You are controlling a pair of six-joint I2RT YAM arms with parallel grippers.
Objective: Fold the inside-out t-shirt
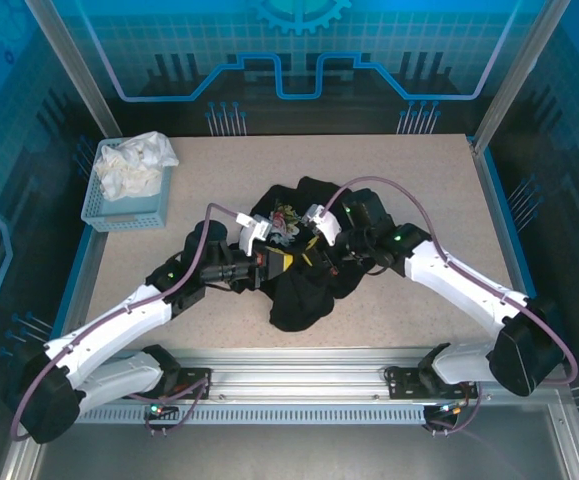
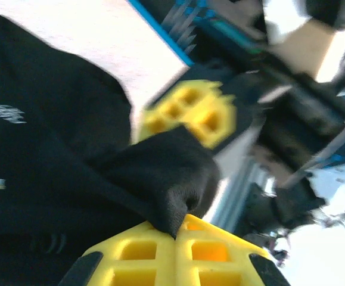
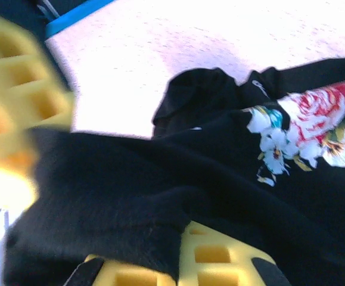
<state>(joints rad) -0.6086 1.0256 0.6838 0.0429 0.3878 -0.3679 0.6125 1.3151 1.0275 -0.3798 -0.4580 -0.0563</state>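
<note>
Bunched fold of black t-shirt (image 2: pixel 160 173) is pinched between closed yellow fingers (image 2: pixel 136 256) of left gripper (image 2: pixel 176 231). Right gripper (image 2: pixel 190 113) is seen blurred just behind fold.

A black soft-fabric t-shirt (image 3: pixel 130 190) drapes over one pad of the right tool (image 3: pixel 181 253), whose base the frame's edge cuts off. Beyond that tool, the floral print (image 3: pixel 303 131) runs partly under folds. Ahead of the left tool (image 2: pixel 175 235), a yellow gridded block (image 2: pixel 190 113) is motion-blurred.
</note>
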